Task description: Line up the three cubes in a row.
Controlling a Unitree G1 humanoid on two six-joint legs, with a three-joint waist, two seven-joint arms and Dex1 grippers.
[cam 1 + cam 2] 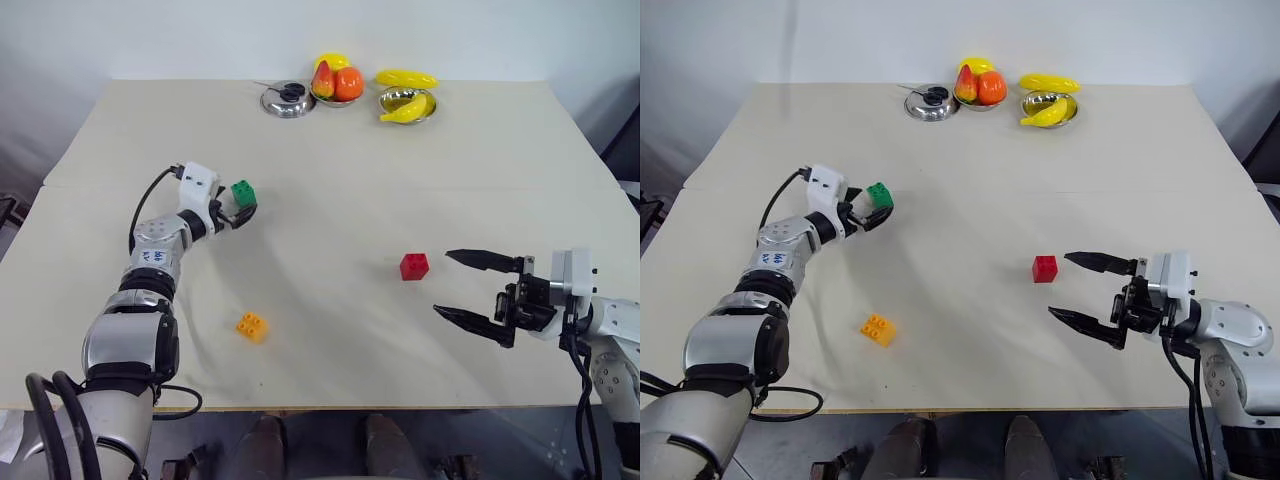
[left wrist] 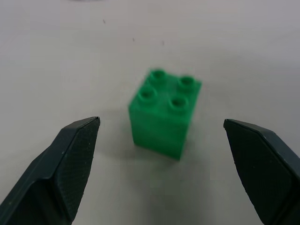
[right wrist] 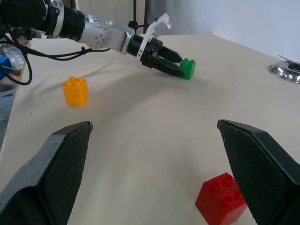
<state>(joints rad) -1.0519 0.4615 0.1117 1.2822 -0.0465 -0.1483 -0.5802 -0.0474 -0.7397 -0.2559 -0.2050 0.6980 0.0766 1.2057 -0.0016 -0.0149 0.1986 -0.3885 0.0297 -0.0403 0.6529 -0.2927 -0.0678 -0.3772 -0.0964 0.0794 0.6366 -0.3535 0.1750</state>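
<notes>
Left eye view: one wide beige table [image 1: 330,150] carries everything. On it are two robot arms, three steel bowls, three cubes and a handful of toy fruit.

The left gripper [image 1: 238,213] reaches out over the table's left half with its jaws spread wide and nothing held. The right gripper [image 1: 478,290] hovers over the right side, pointing left, jaws equally wide apart and empty.

At the far edge stand the three bowls: the left bowl [image 1: 287,101] holds a small dark object, the middle bowl [image 1: 333,98] holds a red-and-yellow pear-like fruit and an orange one, and the right bowl [image 1: 405,103] holds a banana, with a second banana [image 1: 405,78] lying just behind it.

The three cubes are well apart, not in a row. The green cube [image 1: 243,191] sits upright, studs up, just past the left gripper's fingertips and in line with the gap between them; whether a finger touches it cannot be told. The red cube [image 1: 414,266] lies just ahead of the right gripper, untouched. The orange-yellow cube [image 1: 251,326] rests near the front edge, beside the left forearm, far from both claws.
</notes>
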